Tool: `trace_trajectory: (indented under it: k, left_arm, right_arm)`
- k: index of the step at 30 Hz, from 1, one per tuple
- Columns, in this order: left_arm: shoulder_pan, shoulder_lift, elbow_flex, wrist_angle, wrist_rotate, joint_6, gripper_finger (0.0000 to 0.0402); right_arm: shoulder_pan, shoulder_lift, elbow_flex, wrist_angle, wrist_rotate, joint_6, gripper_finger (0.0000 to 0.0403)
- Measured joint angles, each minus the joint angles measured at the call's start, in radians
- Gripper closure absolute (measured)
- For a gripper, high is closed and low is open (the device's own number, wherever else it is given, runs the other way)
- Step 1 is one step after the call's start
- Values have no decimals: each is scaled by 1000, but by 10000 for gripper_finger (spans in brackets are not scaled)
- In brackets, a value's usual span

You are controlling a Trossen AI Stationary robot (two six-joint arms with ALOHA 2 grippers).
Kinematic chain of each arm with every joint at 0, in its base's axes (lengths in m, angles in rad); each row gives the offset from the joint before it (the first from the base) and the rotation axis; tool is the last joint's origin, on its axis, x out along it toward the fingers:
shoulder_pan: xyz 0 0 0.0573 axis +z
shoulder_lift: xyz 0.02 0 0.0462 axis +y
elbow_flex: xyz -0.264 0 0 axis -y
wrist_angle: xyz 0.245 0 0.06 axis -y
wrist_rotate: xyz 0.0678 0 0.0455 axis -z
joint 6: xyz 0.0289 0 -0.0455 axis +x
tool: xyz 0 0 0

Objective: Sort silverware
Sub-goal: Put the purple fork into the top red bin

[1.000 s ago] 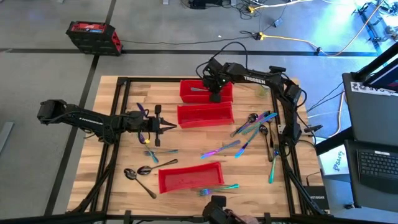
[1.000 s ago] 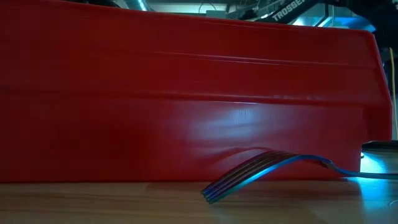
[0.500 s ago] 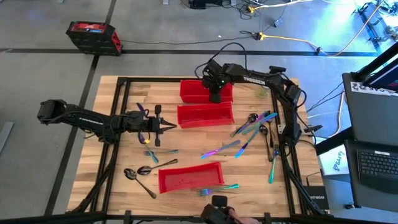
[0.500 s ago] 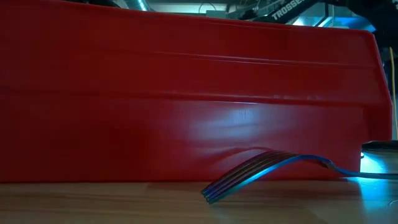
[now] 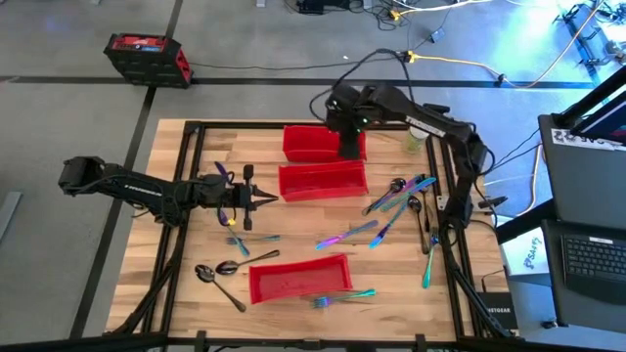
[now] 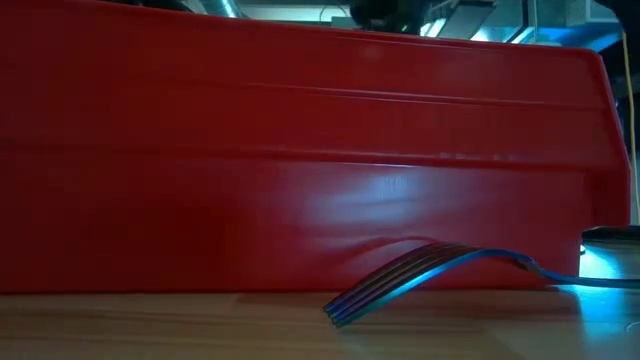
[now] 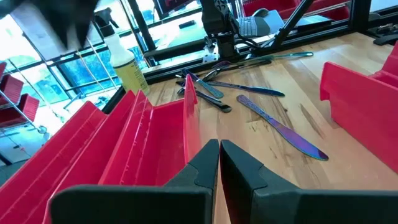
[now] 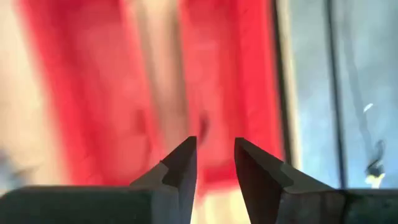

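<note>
Table top (image 5: 293, 235): pale wood planks, visible grain, matt, framed by black metal rails. Red bins (image 5: 323, 181): moulded plastic, smooth, semi-gloss; near bin wall (image 6: 300, 160) shows a soft highlight in the low view. Silverware (image 5: 396, 196): polished metal, iridescent blue-purple-teal, mirror-bright. Fork (image 6: 420, 275): glossy, blue sheen on tines. Left gripper (image 7: 219, 163) fingers: black, matt, plastic-looking. Spray bottle (image 7: 127, 65): translucent plastic.

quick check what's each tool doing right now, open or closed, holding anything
Left tool: closed, holding nothing, near the middle red bin.
Right tool: open, empty, over the far red bin.
</note>
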Motion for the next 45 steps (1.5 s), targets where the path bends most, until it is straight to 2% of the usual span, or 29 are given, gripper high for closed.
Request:
trace_trajectory:
  k: [4, 9, 13, 17, 21, 25, 31, 35, 38, 41, 43, 45]
  left_arm:
    - [0, 0, 0, 2, 0, 6, 400]
    - [0, 0, 0, -5, 0, 5, 400]
    - [1, 0, 0, -5, 0, 5, 400]
    - [1, 0, 0, -6, 2, 5, 400]
    - [0, 9, 0, -7, 45, 5, 400]
    - [-4, 42, 0, 1, 79, 5, 400]
    - [-4, 116, 0, 12, 82, 3, 400]
    - [-13, 145, 0, 9, 85, 22, 400]
    - [-25, 158, 0, 11, 87, 109, 400]
    - [-21, 164, 0, 11, 87, 116, 400]
    - [-19, 164, 0, 5, 86, 88, 400]
    - [-22, 164, 0, 5, 94, 58, 400]
  right_arm:
    - [87, -40, -7, -114, -33, 82, 311]
    - [212, -109, -142, -85, -44, 166, 311]
    - [296, -200, -343, 77, -57, 225, 311]
    - [336, -335, -628, 340, -114, 299, 311]
    - [350, -439, -920, 597, -164, 395, 311]
    - [373, -468, -1080, 698, -227, 481, 311]
    - [530, -469, -1095, 755, -200, 630, 311]
    - [722, -469, -1050, 761, -200, 783, 311]
    - [863, -469, -1013, 683, -123, 945, 311]
    - [988, -469, -983, 656, -66, 1123, 311]
    - [1073, -469, -980, 711, -50, 1225, 311]
    - [1153, -454, -977, 838, 7, 1259, 311]
